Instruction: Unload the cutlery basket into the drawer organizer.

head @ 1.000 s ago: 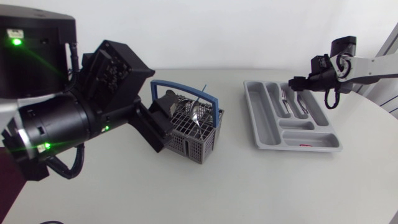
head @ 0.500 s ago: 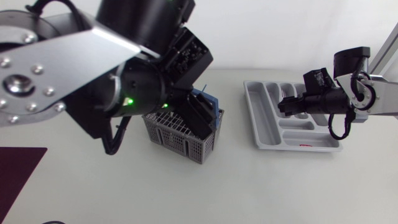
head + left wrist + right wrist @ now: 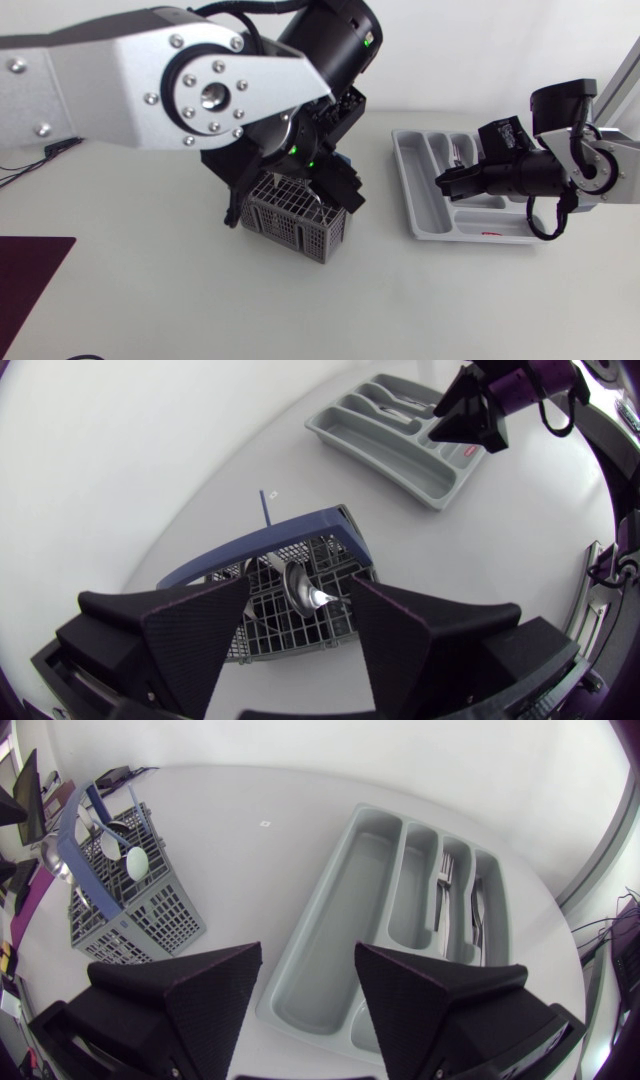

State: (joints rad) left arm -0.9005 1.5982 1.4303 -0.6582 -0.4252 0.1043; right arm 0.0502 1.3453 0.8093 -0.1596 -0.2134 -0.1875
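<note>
The grey cutlery basket (image 3: 290, 222) with a blue handle (image 3: 262, 546) stands left of middle, half hidden under my left arm in the head view. A spoon (image 3: 300, 588) and other cutlery stand in it. My left gripper (image 3: 298, 632) hangs open just above the basket, with the spoon showing between its fingers and untouched. The grey drawer organizer (image 3: 402, 175) lies to the right, with forks (image 3: 442, 885) in its narrow compartments. My right gripper (image 3: 445, 182) is open and empty over the organizer's long left compartment (image 3: 345, 910).
A dark red mat (image 3: 30, 280) lies at the table's front left corner. Bare white tabletop separates the basket (image 3: 130, 915) from the organizer (image 3: 420, 465). The table's rounded edge runs close behind the organizer.
My left arm has swung in over the basket, so its gripper now hangs above the cutlery. My right arm moved from the organizer's far right toward its left compartment.
</note>
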